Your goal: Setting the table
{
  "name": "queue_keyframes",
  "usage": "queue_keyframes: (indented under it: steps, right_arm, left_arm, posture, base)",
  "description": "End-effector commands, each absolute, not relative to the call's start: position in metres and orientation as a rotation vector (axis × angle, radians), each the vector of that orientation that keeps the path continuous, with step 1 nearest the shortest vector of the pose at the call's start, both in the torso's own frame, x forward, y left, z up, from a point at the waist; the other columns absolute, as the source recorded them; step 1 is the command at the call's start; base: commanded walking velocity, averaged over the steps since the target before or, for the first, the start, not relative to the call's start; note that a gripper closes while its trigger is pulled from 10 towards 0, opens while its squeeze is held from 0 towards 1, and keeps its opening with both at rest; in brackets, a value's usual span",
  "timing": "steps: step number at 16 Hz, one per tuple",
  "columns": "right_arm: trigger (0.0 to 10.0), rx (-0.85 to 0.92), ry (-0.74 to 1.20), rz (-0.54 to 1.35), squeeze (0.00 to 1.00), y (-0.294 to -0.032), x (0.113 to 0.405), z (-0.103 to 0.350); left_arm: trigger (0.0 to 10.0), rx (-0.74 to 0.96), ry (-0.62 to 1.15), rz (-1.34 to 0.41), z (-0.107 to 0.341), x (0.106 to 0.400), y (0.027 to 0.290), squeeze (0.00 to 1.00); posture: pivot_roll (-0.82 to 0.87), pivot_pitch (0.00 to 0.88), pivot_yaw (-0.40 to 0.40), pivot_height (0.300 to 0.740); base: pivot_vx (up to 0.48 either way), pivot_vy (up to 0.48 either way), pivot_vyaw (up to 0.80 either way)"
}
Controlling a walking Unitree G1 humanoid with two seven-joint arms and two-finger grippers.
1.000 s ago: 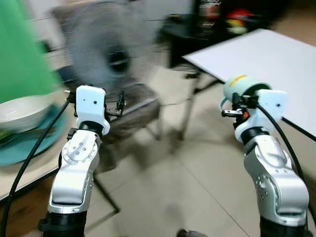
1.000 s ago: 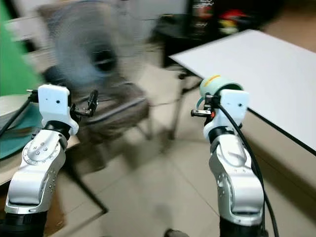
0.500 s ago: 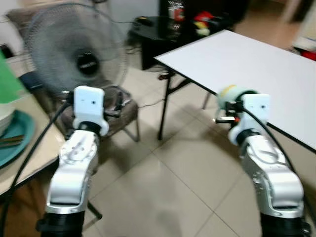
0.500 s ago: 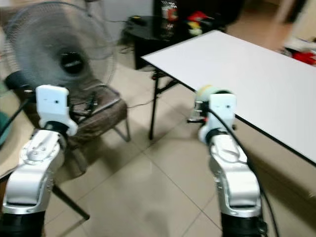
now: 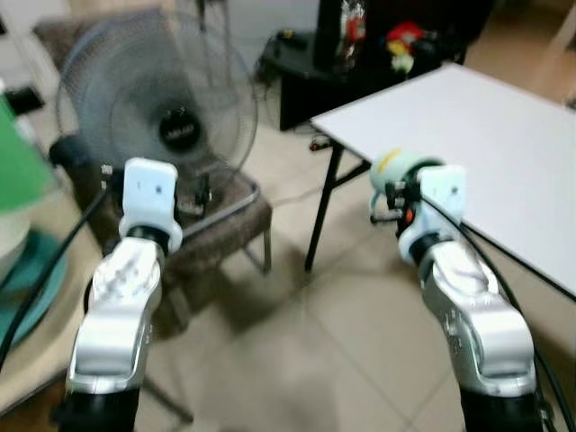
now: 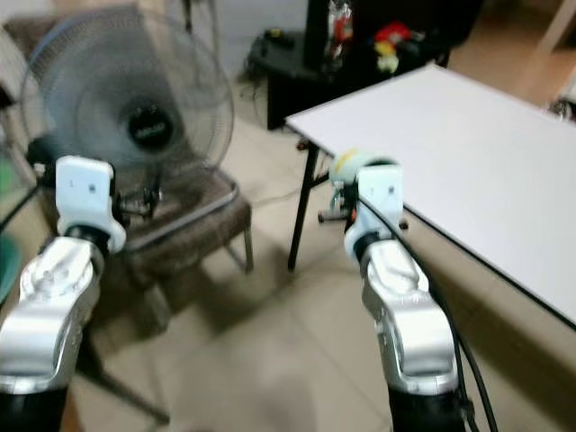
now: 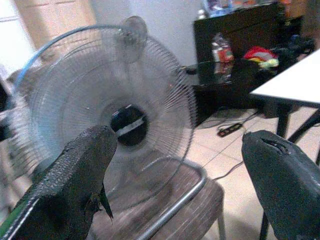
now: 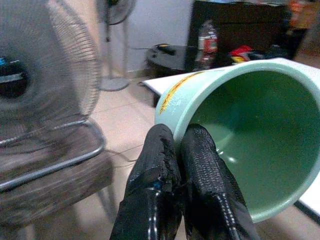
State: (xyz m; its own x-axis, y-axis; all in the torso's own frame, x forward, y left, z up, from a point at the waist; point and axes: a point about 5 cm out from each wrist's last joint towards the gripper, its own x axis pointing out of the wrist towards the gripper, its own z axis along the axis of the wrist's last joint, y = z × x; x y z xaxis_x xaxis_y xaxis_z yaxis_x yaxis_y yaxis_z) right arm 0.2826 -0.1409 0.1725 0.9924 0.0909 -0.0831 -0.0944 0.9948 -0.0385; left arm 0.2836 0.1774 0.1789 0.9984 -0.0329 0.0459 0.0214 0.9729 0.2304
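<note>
the right gripper [image 8: 180, 165] pinches the rim of the pale green cup [image 8: 240, 145] between pressed fingers, carrying it on its side just short of the white table [image 5: 486, 135]; to do this well, i'd judge the cup wants turning upright and bringing well inside the table edge before release; the left gripper [image 7: 180, 185] is spread wide, holding nothing, facing the fan [image 7: 110, 110] on the chair [image 5: 225, 216]; the right wrist view reveals the cup's hollow inside and yellow marking, which the head views barely show
</note>
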Motion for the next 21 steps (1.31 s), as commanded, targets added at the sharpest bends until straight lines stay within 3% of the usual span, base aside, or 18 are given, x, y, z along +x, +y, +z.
queue_keyframes:
  steps: [1,5,17,21]
  right_arm:
    - [10.0,-0.054,0.073,0.040,0.00,-0.1531,0.2812,0.1752]
    - [10.0,-0.059,0.056,0.010,0.00,-0.1591,0.2780,0.1779]
    - [10.0,-0.079,0.058,0.122,0.00,-0.1518,0.2840,0.1784]
    - [10.0,-0.079,0.106,0.144,0.00,-0.1514,0.2815,0.1767]
  left_arm:
    - [10.0,0.226,-0.056,-0.069,0.1803,0.2871,0.1678,0.00]
    - [10.0,0.227,-0.054,-0.113,0.1777,0.2927,0.1625,0.00]
    - [10.0,0.219,-0.064,-0.092,0.1761,0.2915,0.1660,0.00]
    - [10.0,0.216,-0.056,-0.115,0.1719,0.2914,0.1598,0.00]
  posture:
    - [0.08,0.000,0.023,0.740]
    - [0.05,0.000,0.050,0.740]
    - [0.05,0.000,0.033,0.740]
    - [0.04,0.000,0.041,0.740]
  base:
    - [0.435,0.000,-0.78]
    - [0.438,0.000,-0.78]
    - [0.431,0.000,0.00]
    - [0.420,0.000,-0.71]
